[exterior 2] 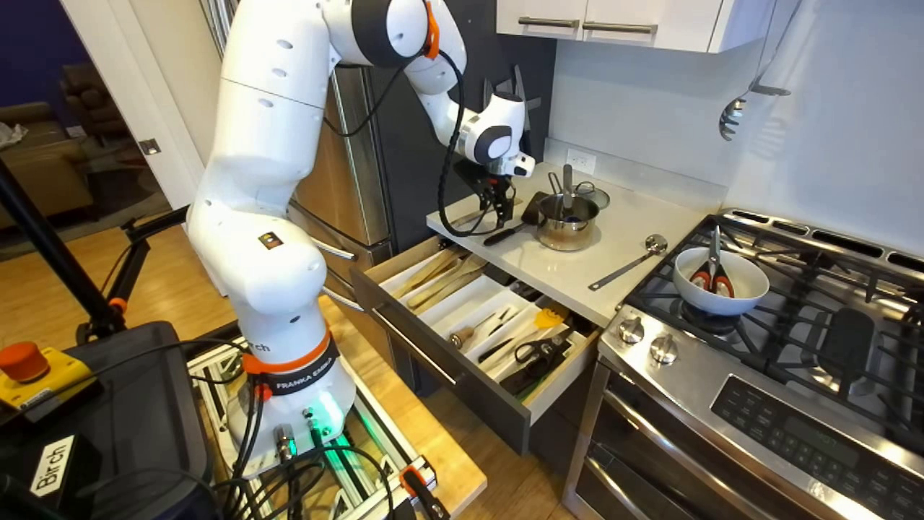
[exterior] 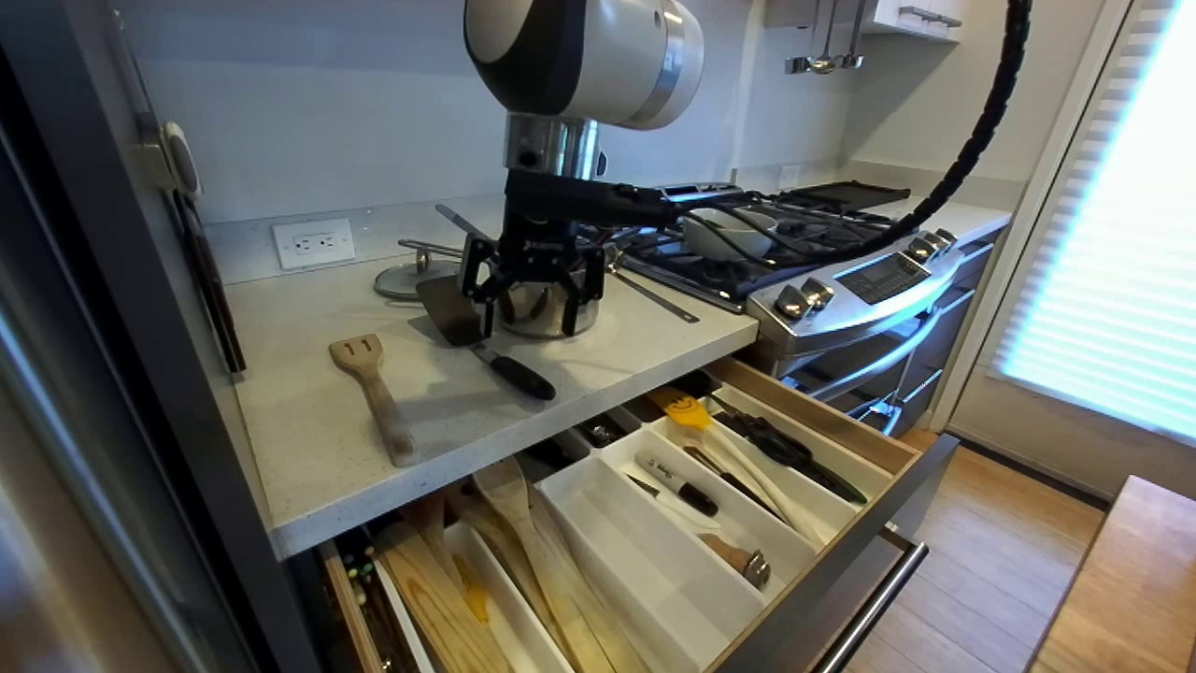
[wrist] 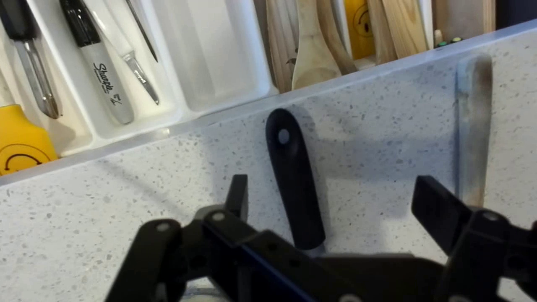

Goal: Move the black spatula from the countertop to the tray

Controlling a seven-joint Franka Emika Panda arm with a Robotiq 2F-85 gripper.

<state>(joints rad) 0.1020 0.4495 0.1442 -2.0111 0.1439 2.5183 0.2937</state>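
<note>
The black spatula (exterior: pixel 523 377) lies on the pale countertop (exterior: pixel 308 439), its handle pointing to the front edge and its wide head (exterior: pixel 453 310) farther back. It also shows in an exterior view (exterior 2: pixel 503 235). In the wrist view its handle (wrist: pixel 298 180) runs between the finger tips, nearer the left one; its head is hidden behind the gripper. My gripper (wrist: pixel 331 188) is open and empty above the counter; it shows in both exterior views (exterior: pixel 528 327) (exterior 2: pixel 503 217). The white tray (exterior: pixel 635 542) sits in the open drawer below the counter edge, holding a marker, knives and other tools.
A steel pot (exterior 2: pixel 567 231) with a metal utensil stands behind the spatula. A wooden slotted spatula (exterior: pixel 374 393) lies beside it. Wooden utensils (exterior: pixel 523 551) fill the drawer's other side. A ladle (exterior 2: pixel 635 260) lies near the stove, where a white bowl (exterior 2: pixel 722 300) holds scissors.
</note>
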